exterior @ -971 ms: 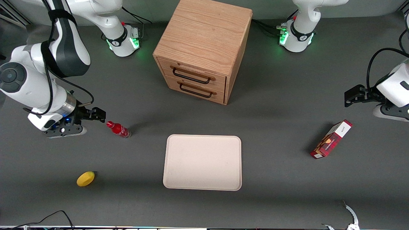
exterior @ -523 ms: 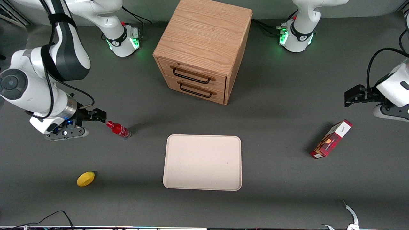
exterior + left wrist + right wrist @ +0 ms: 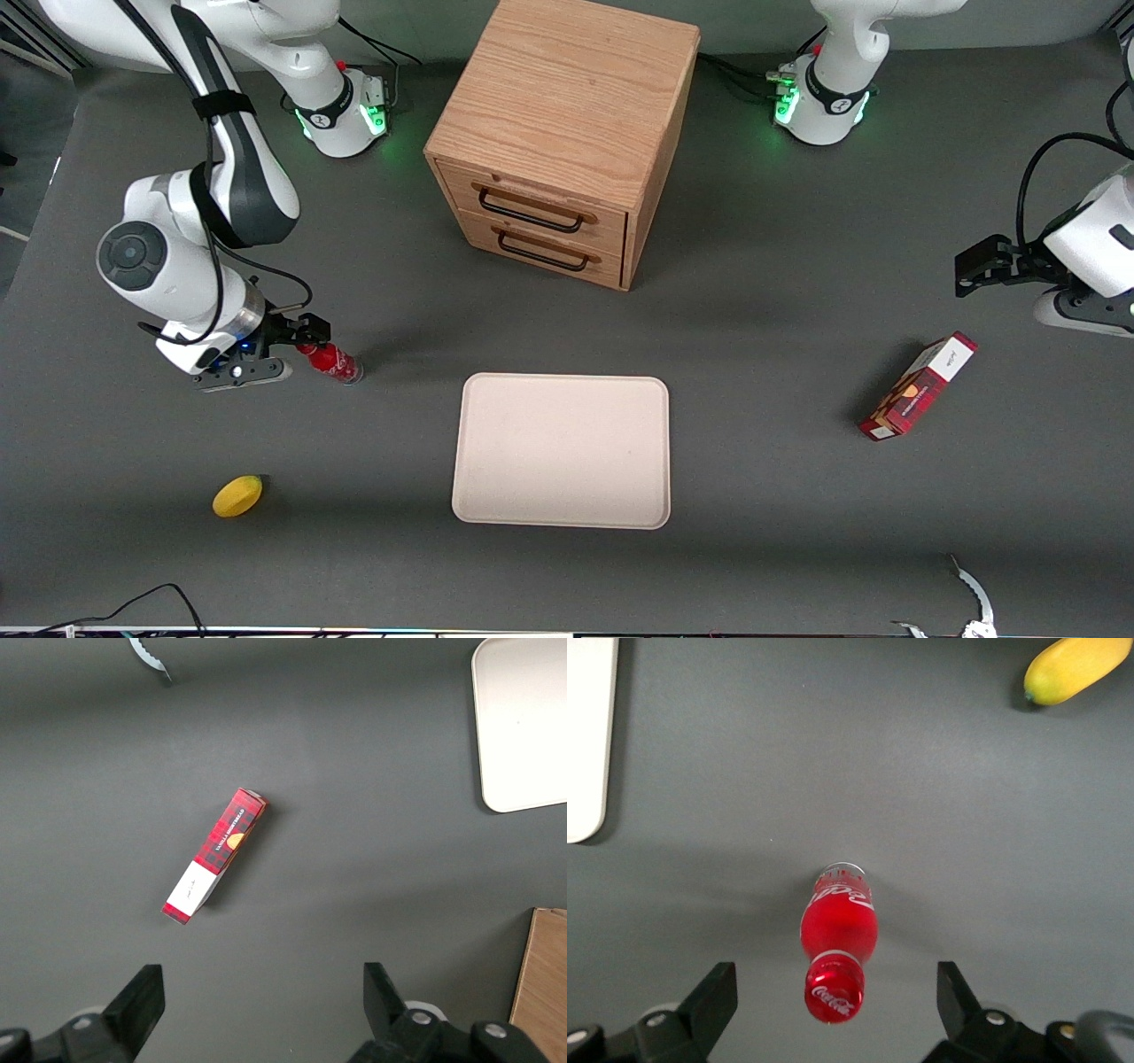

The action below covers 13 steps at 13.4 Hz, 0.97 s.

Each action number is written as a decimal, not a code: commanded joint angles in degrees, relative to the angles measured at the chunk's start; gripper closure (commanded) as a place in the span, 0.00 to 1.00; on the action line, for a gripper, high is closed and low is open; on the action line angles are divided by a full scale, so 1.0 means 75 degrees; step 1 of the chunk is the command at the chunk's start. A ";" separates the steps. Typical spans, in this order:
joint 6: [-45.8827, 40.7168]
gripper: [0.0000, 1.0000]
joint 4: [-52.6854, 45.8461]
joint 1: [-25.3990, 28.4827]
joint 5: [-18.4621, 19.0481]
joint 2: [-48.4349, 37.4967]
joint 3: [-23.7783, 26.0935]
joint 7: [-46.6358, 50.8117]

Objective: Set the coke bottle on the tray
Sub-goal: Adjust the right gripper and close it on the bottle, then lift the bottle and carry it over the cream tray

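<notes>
The gripper [image 3: 312, 335] hangs low over the table at the working arm's end, its fingers [image 3: 713, 997] spread wide and holding nothing. The bottle's red cap [image 3: 833, 989] sits between them in the wrist view, with clear space to either finger. From the front the gripper's dark tips sit right at the cap, though I cannot say whether they touch it.

The bottle [image 3: 332, 361] stands upright on the dark table [image 3: 762, 266], white lettering on its red body and a clear base. It is near the tray [image 3: 562, 450] but apart from it, toward the working arm's end. A yellow fruit [image 3: 237, 495] lies nearer the front camera than the bottle, well apart from it.

The tray lies flat in the middle of the table with nothing on it. A wooden cabinet [image 3: 567, 133] stands farther from the camera than the tray, both drawers closed, each with a dark handle.

Toward the parked arm's end lies a red-and-white carton [image 3: 918, 386], on its side and askew, well apart from the tray.
</notes>
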<state>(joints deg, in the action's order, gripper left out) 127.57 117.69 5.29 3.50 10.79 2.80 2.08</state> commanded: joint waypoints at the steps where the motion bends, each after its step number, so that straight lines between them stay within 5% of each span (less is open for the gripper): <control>1: 0.0567 0.01 0.0573 -0.0061 0.0014 -0.0231 0.0014 -0.0336; 3: 0.0639 0.07 0.0609 -0.0061 0.0014 -0.0220 0.0014 -0.0336; 7: 0.0639 0.47 0.0620 -0.0061 0.0014 -0.0219 0.0014 -0.0325; 9: 0.0639 0.76 0.0656 -0.0061 0.0014 -0.0254 0.0014 -0.0313; 10: 0.0639 0.99 0.0656 -0.0061 0.0014 -0.0266 0.0014 -0.0325; 13: 0.0639 1.00 0.0656 -0.0061 0.0014 -0.0278 0.0014 -0.0325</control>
<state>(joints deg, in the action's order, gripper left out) 131.51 120.90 5.18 3.50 10.59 2.78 1.14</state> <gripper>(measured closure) 0.687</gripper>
